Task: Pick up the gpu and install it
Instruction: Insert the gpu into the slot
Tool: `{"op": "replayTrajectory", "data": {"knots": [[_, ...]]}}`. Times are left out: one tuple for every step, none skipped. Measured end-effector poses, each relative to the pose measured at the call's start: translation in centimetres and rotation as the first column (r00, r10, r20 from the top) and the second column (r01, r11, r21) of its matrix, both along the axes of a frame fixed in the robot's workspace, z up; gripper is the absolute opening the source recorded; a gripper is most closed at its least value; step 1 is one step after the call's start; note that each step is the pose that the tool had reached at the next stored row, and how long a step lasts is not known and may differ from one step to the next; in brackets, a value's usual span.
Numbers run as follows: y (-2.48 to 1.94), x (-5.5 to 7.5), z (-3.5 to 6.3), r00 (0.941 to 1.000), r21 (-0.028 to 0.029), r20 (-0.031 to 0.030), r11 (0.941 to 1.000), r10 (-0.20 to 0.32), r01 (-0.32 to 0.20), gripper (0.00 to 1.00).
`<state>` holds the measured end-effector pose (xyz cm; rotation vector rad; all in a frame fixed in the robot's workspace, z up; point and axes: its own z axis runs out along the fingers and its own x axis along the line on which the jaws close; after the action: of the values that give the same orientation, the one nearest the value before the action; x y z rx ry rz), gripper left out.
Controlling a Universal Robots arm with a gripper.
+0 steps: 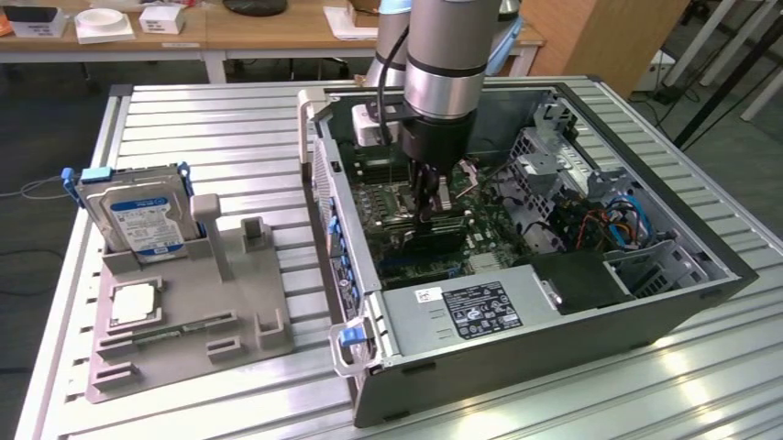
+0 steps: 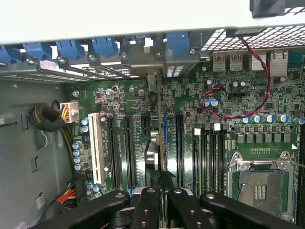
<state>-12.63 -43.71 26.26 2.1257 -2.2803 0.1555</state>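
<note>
Green-brown gpu [image 2: 159,129] is standing edge-on directly under the claw [image 2: 161,191], which is pinching its top edge over the motherboard [image 2: 248,138] slots; keeping it vertical and aligned matters while seating.

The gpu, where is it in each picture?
Exterior view: the gpu is under the arm, inside the open computer case, gripped by the jaws just above the motherboard.
Wrist view: the gpu is seen edge-on, a thin strip running from the jaws toward the case wall.
Shared landmark: the CPU socket beside it.
</note>
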Motion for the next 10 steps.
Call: {"op": "replayTrajectory", "data": {"knots": [[0.0, 0.0, 0.0, 1.0, 0.0, 0.0001, 1.0, 0.0, 0.0, 0.15], [0.0, 0.0, 0.0, 1.0, 0.0001, 0.0002, 1.0, 0.0, 0.0, 0.15], [0.01, 0.0, 0.03, 1.0, 0.0003, 0.0002, 1.0, 0.0, 0.0, 0.15], [0.01, 0.0, 0.12, 1.0, 0.0011, 0.0005, 1.0, 0.0, 0.0, 0.15], [0.01, 0.0, 0.33, 1.0, 0.0008, 0.0006, 1.0, 0.0, 0.0, 0.15], [0.0, 0.0, 0.61, 1.0, 0.0002, 0.0002, 1.0, 0.0, 0.0, 0.15], [0.01, 0.0, 0.82, 1.0, 0.0001, 0.0002, 1.0, 0.0, 0.0, 0.15], [0.01, 0.0, 0.85, 1.0, 0.0003, 0.0003, 1.0, 0.0, 0.0, 0.15], [0.01, 0.0, 0.85, 1.0, 0.0004, 0.0004, 1.0, 0.0, 0.0, 0.15], [0.01, 0.0, 0.85, 1.0, 0.0004, 0.0004, 1.0, 0.0, 0.0, 0.15]]}}
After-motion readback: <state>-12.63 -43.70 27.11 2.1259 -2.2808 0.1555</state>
